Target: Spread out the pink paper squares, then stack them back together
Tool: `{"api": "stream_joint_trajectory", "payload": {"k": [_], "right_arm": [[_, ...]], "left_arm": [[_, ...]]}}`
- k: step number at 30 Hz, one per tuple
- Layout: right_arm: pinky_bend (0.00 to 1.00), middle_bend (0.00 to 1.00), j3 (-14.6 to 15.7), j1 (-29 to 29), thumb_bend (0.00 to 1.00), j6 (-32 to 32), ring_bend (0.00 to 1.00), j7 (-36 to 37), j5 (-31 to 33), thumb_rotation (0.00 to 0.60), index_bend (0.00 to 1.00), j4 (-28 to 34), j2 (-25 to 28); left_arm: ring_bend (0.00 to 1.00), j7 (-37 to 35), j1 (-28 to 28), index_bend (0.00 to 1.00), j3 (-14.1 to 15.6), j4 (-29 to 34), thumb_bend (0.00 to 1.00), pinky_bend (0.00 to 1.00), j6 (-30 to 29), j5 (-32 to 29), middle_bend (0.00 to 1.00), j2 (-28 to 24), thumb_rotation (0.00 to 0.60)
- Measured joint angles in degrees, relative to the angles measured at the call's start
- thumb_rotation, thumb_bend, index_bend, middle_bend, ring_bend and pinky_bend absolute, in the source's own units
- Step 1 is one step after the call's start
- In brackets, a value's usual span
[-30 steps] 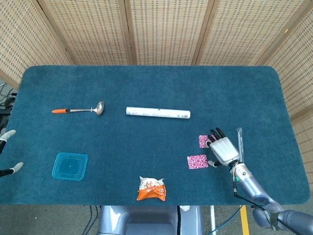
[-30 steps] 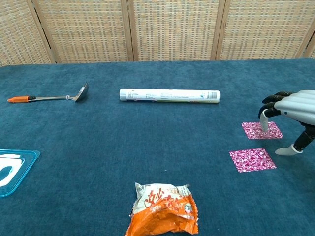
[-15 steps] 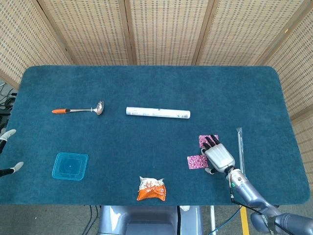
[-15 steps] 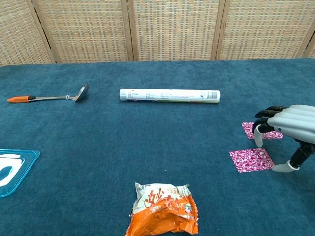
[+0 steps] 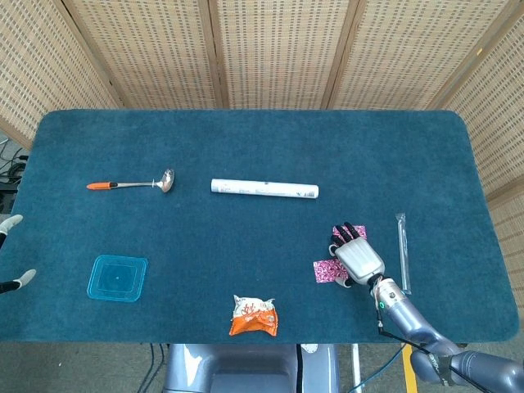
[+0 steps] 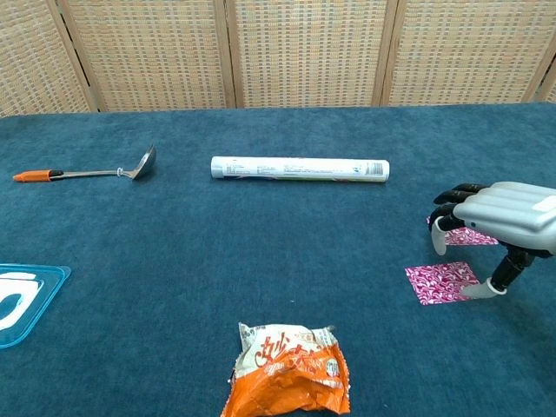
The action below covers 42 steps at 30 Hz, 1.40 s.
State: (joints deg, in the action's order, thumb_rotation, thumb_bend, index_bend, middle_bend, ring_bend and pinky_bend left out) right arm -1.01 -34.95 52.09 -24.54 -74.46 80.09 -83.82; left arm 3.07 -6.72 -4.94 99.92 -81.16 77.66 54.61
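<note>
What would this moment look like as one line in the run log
stage: squares spread | right hand: over both pink squares, holds nothing | near square: flat | far square: part hidden | left hand: table edge

head view overhead; chest view low, nearer

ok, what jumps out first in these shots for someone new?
The right hand, hovering low at the table's near right over two pink patterned paper squares, one nearer and one farther, lying apart. Its fingers are spread and curled down, holding nothing. After that, the white tube mid-table and the orange snack bag at the front edge.
</note>
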Motion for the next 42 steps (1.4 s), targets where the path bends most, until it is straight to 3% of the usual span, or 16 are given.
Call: {"api": "stream_joint_trajectory", "payload": {"k": [42], "right_arm": [[0.0, 0.2, 0.47, 1.51, 0.21, 1.58, 0.0, 2.25, -1.76, 0.6, 0.35, -2.9, -1.8]], "left_arm": [[0.0, 0.74, -0.17, 0.15, 0.01, 0.66, 0.11, 0.0, 0.01, 0.1, 0.0, -0.23, 0.596]]}}
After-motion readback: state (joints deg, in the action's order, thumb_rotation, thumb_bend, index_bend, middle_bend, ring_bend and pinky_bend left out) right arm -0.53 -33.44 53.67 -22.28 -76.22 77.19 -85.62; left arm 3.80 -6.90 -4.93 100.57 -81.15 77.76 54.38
